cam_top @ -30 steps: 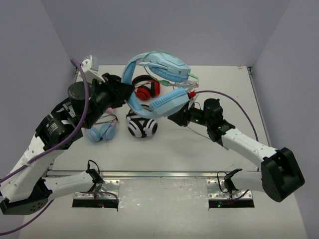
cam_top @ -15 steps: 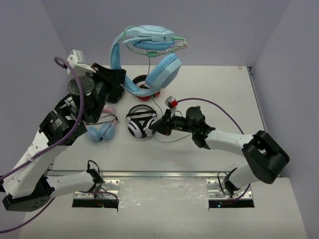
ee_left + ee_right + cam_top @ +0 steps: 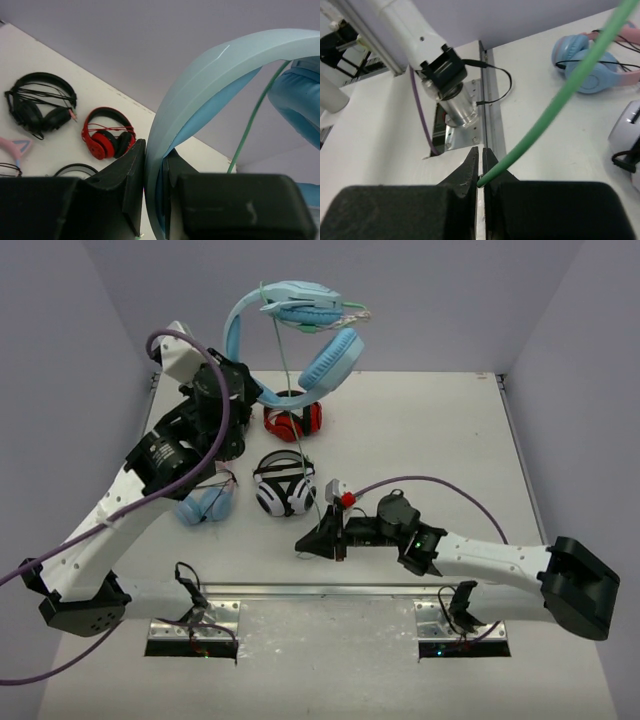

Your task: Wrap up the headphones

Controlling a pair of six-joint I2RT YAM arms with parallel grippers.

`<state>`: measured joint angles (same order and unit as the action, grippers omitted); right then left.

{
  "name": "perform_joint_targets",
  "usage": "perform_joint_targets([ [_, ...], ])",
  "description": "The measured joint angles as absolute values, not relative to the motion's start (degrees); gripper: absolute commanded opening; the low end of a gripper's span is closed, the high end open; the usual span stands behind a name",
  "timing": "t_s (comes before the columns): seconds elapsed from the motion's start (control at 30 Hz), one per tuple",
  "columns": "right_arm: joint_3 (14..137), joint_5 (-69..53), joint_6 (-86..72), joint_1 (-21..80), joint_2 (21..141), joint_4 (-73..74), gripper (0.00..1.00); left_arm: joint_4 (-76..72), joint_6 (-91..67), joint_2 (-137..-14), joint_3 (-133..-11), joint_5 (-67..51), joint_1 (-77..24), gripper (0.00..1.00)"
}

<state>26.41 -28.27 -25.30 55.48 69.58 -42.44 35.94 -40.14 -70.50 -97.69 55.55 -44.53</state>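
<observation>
Against the lilac back wall (image 3: 450, 300), at upper centre of the top view, the light-blue headphones (image 3: 300, 330) are held aloft, their headband (image 3: 200, 75) clamped by the left gripper (image 3: 156, 186). Their green cable (image 3: 542, 117) is pinched by the right gripper (image 3: 481, 171) near the front edge of the table (image 3: 430, 440). Red headphones (image 3: 292, 422) and a white-and-black pair (image 3: 285, 492) are seen on it, lower in the frame.

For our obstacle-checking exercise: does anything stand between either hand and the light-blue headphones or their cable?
Nothing visible does. The left hand is shut on the headband of the light-blue headphones, and the right hand pinches their green cable.
</observation>
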Motion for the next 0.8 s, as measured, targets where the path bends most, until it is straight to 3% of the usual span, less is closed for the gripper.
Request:
perform_joint_targets([
  [0.37, 33.1, -16.1, -15.6, 66.2, 55.9, -16.8, 0.01, 31.7, -30.3, -74.3, -89.8, 65.7, -40.8, 0.00],
  [0.6, 47.0, -6.2, -7.6, 67.2, 54.5, 1.2, 0.01, 27.3, -25.7, -75.1, -78.5, 64.6, -35.3, 0.00],
  [0.8, 63.9, 2.8, 2.8, 66.8, 60.2, 18.9, 0.01, 19.2, -17.8, -75.2, -64.7, 54.1, -35.9, 0.00],
])
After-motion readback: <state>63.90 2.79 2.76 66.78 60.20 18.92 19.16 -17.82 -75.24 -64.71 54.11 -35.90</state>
